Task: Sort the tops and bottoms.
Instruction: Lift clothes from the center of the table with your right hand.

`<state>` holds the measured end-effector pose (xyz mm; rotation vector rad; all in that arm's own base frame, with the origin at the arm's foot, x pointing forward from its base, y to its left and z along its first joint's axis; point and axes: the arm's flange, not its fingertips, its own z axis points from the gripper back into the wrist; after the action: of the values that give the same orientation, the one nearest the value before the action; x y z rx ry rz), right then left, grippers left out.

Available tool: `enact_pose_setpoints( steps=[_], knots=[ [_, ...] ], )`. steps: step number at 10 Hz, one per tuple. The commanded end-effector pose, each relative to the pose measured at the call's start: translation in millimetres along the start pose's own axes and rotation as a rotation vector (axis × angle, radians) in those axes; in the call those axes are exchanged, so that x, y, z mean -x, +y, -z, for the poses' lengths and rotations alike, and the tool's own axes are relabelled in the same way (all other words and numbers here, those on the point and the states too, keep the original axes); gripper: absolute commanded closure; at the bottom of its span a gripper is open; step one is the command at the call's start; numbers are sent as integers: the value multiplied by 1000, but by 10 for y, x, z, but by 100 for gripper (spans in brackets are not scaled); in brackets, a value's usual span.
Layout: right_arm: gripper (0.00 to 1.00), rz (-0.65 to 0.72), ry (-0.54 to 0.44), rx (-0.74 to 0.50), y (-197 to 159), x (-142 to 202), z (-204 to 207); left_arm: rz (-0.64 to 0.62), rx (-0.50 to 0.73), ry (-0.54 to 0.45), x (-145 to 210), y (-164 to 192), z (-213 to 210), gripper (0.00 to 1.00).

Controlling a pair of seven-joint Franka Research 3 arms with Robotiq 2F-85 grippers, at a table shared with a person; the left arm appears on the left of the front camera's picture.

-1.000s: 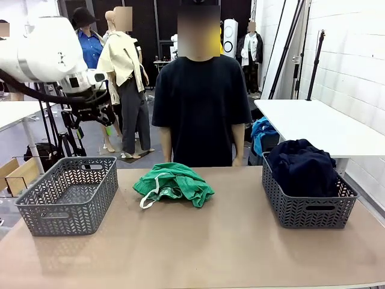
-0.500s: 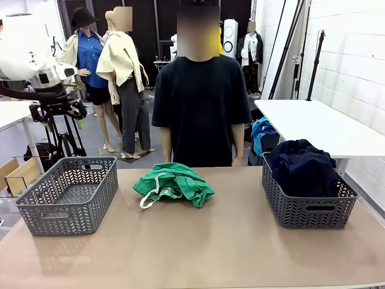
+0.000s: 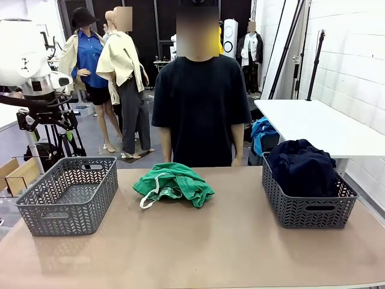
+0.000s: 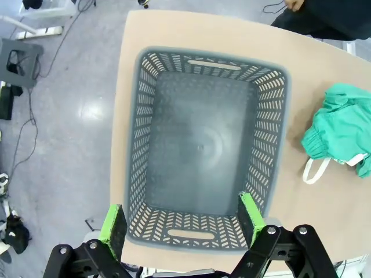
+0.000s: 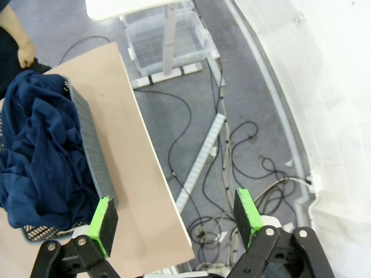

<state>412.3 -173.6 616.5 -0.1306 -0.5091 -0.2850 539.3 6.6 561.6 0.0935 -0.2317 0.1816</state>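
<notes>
A bright green garment (image 3: 173, 183) with a white cord lies bunched on the table's middle, just in front of the person; its edge also lies at the right of the left wrist view (image 4: 342, 136). Dark navy garments (image 3: 301, 167) are heaped in the grey basket (image 3: 310, 208) at the right and hang over its rim in the right wrist view (image 5: 40, 150). My left gripper (image 3: 47, 123) hangs open high above the left grey basket (image 3: 69, 195), which holds nothing (image 4: 203, 145). My right gripper (image 5: 177, 217) is open, high over the floor beyond the table's right edge.
A person in a black T-shirt (image 3: 201, 108) stands at the far side with arms down; a hand (image 5: 24, 55) is near the right basket. A white table (image 3: 319, 123) stands at the back right. Cables (image 5: 232, 145) run across the floor.
My left arm has swung to the left and pulled back, away from the table's middle, with its gripper still open. The garments, the baskets and the person have not moved.
</notes>
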Motion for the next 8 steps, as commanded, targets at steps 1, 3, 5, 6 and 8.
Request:
enact_pose_setpoints(
  steps=[1, 3, 5, 6, 8],
  knots=[
    [0, -55, -31, -21, 317, -49, -181, 8, 3, -13, -106, 0, -20, 0],
    [0, -270, -79, -61, 1250, -29, -583, 8, 3, -13, -106, 0, -20, 0],
    [0, -436, -120, -102, 2066, 188, -982, 8, 3, -13, -106, 0, -20, 0],
    [0, -495, -152, -132, 2449, 311, -1117, 8, 3, -13, -106, 0, -20, 0],
    [0, -589, -120, -177, 3275, 511, -1072, 8, 3, -13, -106, 0, -20, 0]
  ],
)
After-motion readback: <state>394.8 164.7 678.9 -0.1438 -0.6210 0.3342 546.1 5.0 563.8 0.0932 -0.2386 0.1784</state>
